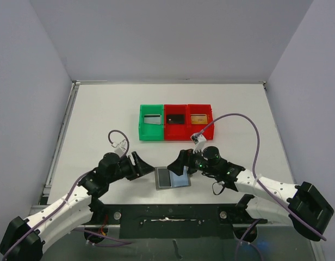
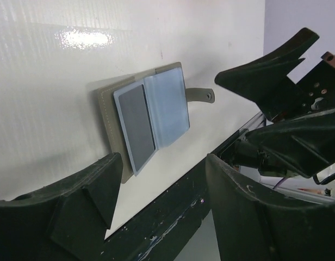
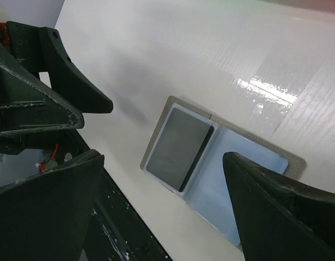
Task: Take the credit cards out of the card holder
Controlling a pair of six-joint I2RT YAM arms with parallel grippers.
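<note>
The card holder (image 1: 172, 177) lies open and flat near the table's front edge, beige-grey outside with bluish-grey pockets. A dark grey credit card (image 2: 137, 122) sits in its left pocket (image 3: 178, 147); the right pocket (image 2: 170, 103) looks bare, and a small tab (image 2: 200, 95) sticks out beside it. My left gripper (image 1: 144, 166) hovers open just left of the holder with nothing between its fingers (image 2: 162, 179). My right gripper (image 1: 176, 165) stands wide open over the holder's far right part, holding nothing (image 3: 163, 163). One finger (image 3: 276, 212) hides part of the right pocket.
Three bins stand in a row behind the holder: a green bin (image 1: 142, 126) with a silvery card (image 1: 152, 119), a red bin (image 1: 177, 132) with a black card (image 1: 175, 118), and a second red bin (image 1: 210, 126) with a tan card (image 1: 198, 118). The black frame rail (image 1: 167, 217) runs along the near edge.
</note>
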